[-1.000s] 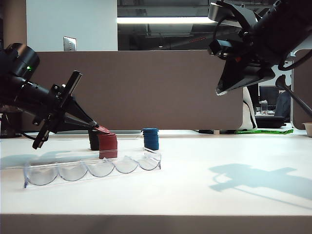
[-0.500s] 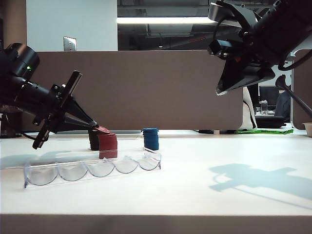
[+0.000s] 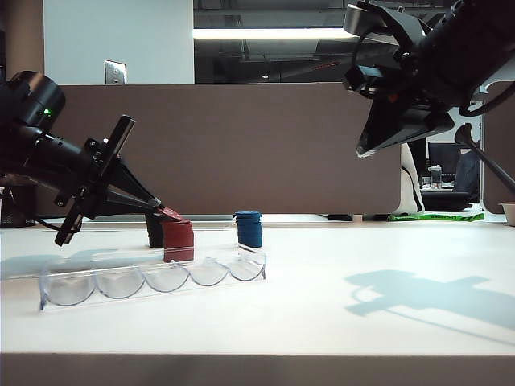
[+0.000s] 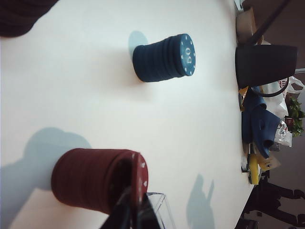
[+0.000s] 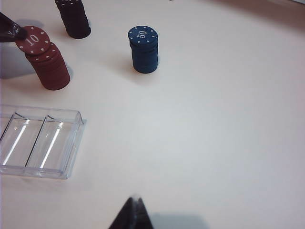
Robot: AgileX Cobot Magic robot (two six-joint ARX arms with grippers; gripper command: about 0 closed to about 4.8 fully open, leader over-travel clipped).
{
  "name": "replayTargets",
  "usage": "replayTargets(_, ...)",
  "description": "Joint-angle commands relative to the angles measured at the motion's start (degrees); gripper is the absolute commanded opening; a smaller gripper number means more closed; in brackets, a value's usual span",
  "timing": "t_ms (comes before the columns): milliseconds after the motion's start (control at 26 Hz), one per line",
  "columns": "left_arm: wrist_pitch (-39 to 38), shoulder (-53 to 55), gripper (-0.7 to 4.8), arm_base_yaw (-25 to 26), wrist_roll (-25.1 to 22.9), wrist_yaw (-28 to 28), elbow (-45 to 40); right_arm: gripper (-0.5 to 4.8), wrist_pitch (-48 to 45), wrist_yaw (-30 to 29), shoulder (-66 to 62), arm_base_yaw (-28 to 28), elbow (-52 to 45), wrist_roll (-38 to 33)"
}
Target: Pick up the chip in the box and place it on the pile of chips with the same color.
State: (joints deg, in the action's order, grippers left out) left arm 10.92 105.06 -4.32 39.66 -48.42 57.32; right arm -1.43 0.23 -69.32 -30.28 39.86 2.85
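The dark red chip (image 3: pixel 171 215) with a white "10" (image 5: pixel 32 39) sits tilted at the top of the red pile (image 3: pixel 179 240), (image 5: pixel 50 67). My left gripper (image 3: pixel 163 212) is shut on its edge. In the left wrist view the two dark fingertips of this gripper (image 4: pixel 134 202) pinch the chip (image 4: pixel 141 175) just over the pile (image 4: pixel 88 179). The clear box (image 3: pixel 153 278), (image 5: pixel 43 142) lies in front of the pile with its visible slots bare. My right gripper (image 3: pixel 367 148), (image 5: pixel 135 201) hangs high over the table's right side, shut and holding nothing.
A blue stack (image 3: pixel 249 229), (image 5: pixel 143 49), (image 4: pixel 164 58) stands right of the red pile. A black stack (image 3: pixel 154 232), (image 5: pixel 74 19) stands just behind the red pile. A brown partition runs along the table's far edge.
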Motion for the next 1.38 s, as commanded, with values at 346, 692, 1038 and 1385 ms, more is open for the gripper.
replayTargets(346, -0.1, -0.2, 0.27, 0.0, -0.2, -0.7, 0.0, -0.06, -0.3, 0.0, 0.2, 0.0, 0.2, 0.2)
replayTargets(692, -0.1, -0.2, 0.27, 0.0, -0.2, -0.7, 0.0, -0.06, -0.3, 0.0, 0.2, 0.0, 0.2, 0.2)
replayTargets(1038, -0.1, -0.2, 0.90, 0.0, -0.2, -0.7, 0.0, -0.06, -0.3, 0.0, 0.2, 0.0, 0.2, 0.2)
replayTargets(1385, -0.1, -0.2, 0.90, -0.1, -0.2, -0.9, 0.0, -0.06, -0.3, 0.0, 0.2, 0.0, 0.2, 0.2)
